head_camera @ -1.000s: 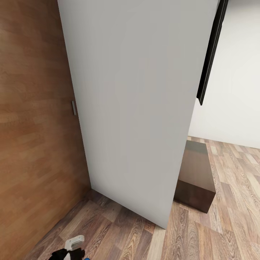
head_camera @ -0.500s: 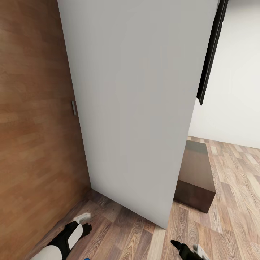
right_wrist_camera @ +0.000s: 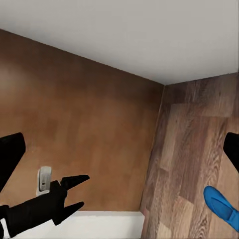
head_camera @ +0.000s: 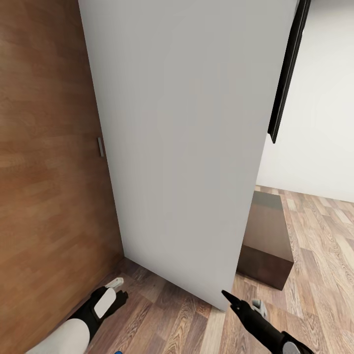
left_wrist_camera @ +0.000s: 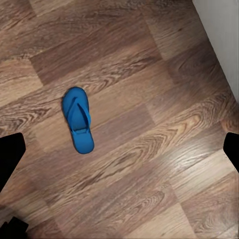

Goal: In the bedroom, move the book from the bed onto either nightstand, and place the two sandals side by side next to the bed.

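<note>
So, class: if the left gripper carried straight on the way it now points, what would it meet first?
Probably the wood-plank floor: the left gripper looks straight down at bare planks. The flat bright blue sandal lies off to one side of that line.

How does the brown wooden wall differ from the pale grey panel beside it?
The brown wooden wall shows warm, reddish grain; the pale grey panel is plain and unmarked. The wall carries a small metal fitting near their joint; the panel carries none. Both rise upright from the wood-plank floor.
</note>
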